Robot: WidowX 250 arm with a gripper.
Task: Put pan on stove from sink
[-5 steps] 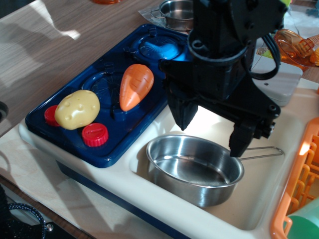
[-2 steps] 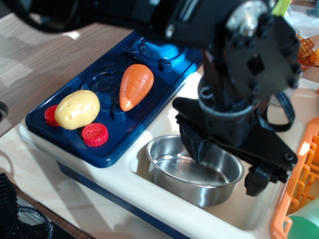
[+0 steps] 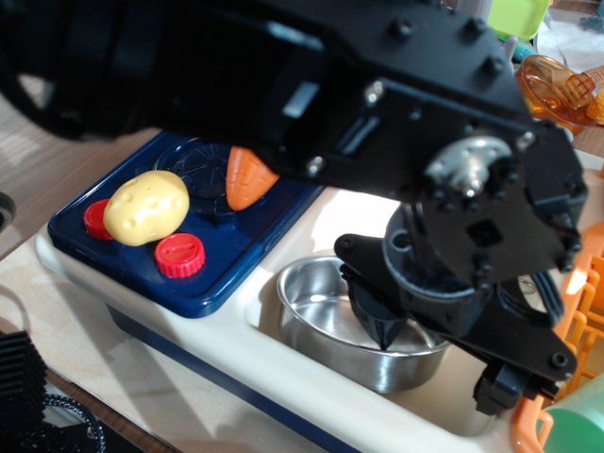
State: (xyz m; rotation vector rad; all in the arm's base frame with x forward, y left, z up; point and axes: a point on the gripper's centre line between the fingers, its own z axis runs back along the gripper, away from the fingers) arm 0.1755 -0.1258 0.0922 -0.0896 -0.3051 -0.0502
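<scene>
The shiny steel pan (image 3: pixel 316 311) sits in the cream sink (image 3: pixel 283 382). Its wire handle is hidden behind the arm. My black gripper (image 3: pixel 439 363) is low over the pan's right side and open. One finger (image 3: pixel 382 326) reaches inside the pan and the other (image 3: pixel 498 389) hangs outside its right wall, so the jaws straddle the rim. I cannot tell if they touch it. The dark blue stove (image 3: pixel 132 274) lies left of the sink, its back half hidden by the arm.
A yellow toy potato (image 3: pixel 146 208) lies between the stove's two red knobs, and an orange carrot (image 3: pixel 245 177) by the burner behind. An orange rack (image 3: pixel 571 368) and a green object (image 3: pixel 578 425) border the sink's right. An orange cup (image 3: pixel 557 85) stands far right.
The arm has swung forward and down, from above the sink's back to the pan. One finger now dips inside the pan; the other is outside its right wall. The pan has not moved.
</scene>
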